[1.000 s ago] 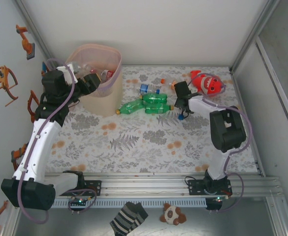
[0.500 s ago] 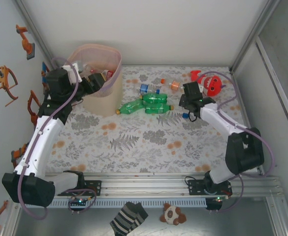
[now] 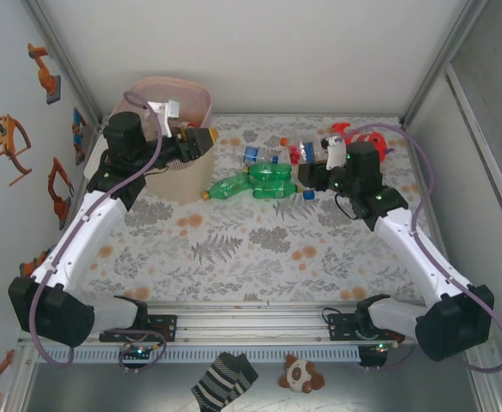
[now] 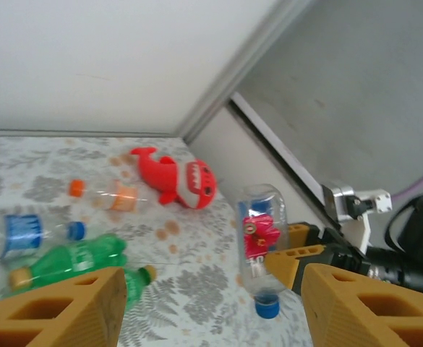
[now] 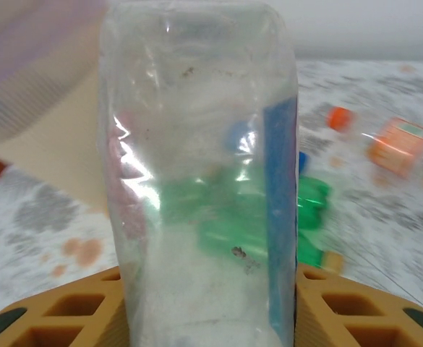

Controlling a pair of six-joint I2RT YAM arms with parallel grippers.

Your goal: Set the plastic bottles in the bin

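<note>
The step in hand is a pick-up by the right arm; the right gripper (image 5: 207, 311) is clenched on a clear bottle (image 4: 260, 242) with a red label, held cap-down, its blue cap well clear of the patterned table (image 3: 233, 249). The left gripper (image 4: 211, 311) hangs released and empty just beside the bin (image 3: 178, 180), looking out across the table. Other bottles lie loose between the arms: three green bottles (image 3: 268, 180) close together, a blue-labelled bottle (image 3: 257, 154) behind them, and an orange-labelled bottle (image 4: 113, 196) near the red plush toy (image 4: 175, 181). Next, the held bottle likely needs carrying left above the green bottles to the bin's mouth; the right grip should open only once the left gripper has the bottle, and the left arm stands close enough that the two could crowd each other.
</note>
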